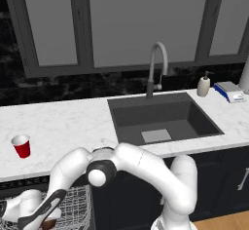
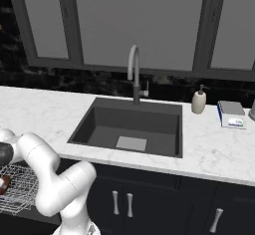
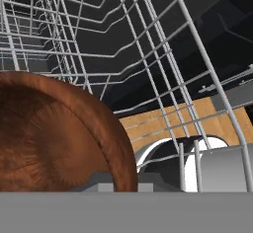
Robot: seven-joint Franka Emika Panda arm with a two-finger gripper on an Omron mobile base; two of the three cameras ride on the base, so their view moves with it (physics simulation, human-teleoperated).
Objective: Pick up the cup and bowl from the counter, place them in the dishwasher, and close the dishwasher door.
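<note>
We see the red cup point(image 1: 21, 146) upright on the white counter point(image 1: 63, 122). The glossy brown bowl point(image 3: 54, 138) sits among the dishwasher point(image 1: 73, 207) rack wires.

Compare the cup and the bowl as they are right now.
The cup is red with a white rim; the bowl is glossy reddish-brown, wood-like. The cup stands upright on the counter, away from the arm; the bowl is down at the dishwasher's wire rack, close by the gripper.

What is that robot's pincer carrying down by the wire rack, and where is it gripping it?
The bowl, low at the white wire rack. It fills the hand view's lower left, but where the pincer grips it cannot be told.
</note>
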